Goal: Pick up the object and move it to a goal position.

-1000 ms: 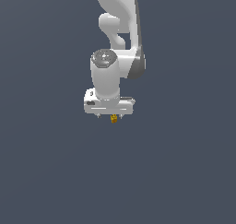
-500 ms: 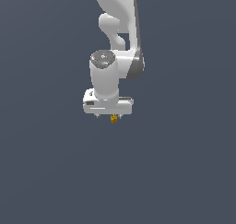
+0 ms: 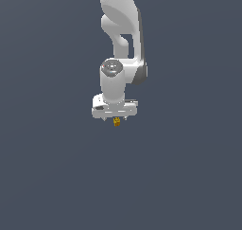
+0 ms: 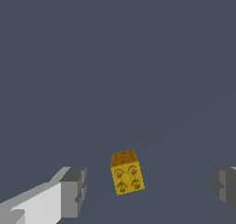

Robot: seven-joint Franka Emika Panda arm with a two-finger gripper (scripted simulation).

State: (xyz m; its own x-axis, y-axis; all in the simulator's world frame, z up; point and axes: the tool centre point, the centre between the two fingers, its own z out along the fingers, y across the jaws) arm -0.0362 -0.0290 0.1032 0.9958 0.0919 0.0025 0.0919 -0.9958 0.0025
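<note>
The object is a tiny yellow-orange block with darker speckles and round studs. In the wrist view it lies on the grey floor between my two grey fingertips, with a clear gap on each side. My gripper is open, and the left fingertip is closer to the block than the right one. In the exterior view the block peeks out just below the white gripper, which points straight down over it.
A plain dark grey floor fills both views. The white arm rises from the gripper to the top of the exterior view. Nothing else shows.
The wrist and hand have shifted slightly down and towards the exterior view's right. The block has stayed in the same place under the gripper.
</note>
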